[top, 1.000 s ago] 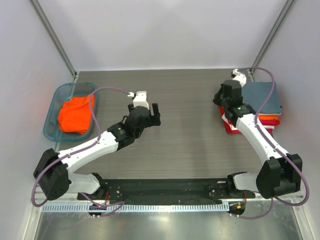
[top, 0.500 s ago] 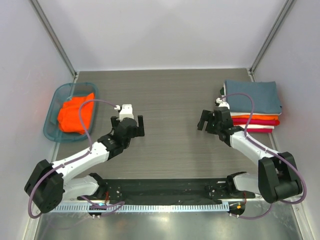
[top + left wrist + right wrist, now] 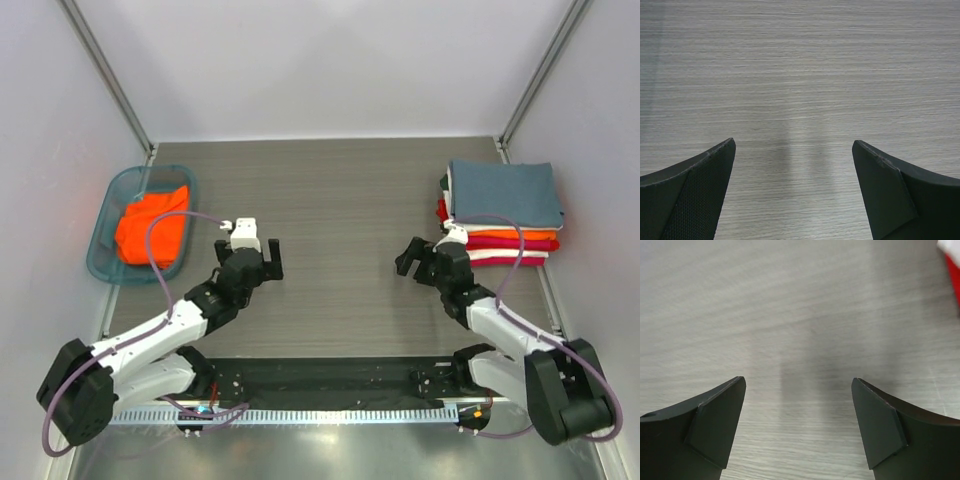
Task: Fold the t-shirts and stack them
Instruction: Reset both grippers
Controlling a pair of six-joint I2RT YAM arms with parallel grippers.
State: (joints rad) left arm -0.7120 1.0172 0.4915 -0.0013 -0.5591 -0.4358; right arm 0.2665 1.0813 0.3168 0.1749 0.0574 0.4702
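Both arms have drawn back toward their bases over the last second, the right gripper [image 3: 798, 380] leaving the stack of folded t-shirts [image 3: 503, 228] at the far right of the table [image 3: 340, 190], slate blue-grey shirt [image 3: 505, 192] on top; one orange shirt [image 3: 150, 232] lies crumpled in the teal basket [image 3: 100, 255] at far left; soft, light and limp, it would likely bunch and sag, so a pinch at a hem or shoulder edge seems best; the left gripper [image 3: 793, 142] and the right both stand spread wide, holding nothing, over bare wood.

Stacked t-shirts [image 3: 505, 193] lie right, one shirt [image 3: 150, 228] in the basket [image 3: 110, 270] left.
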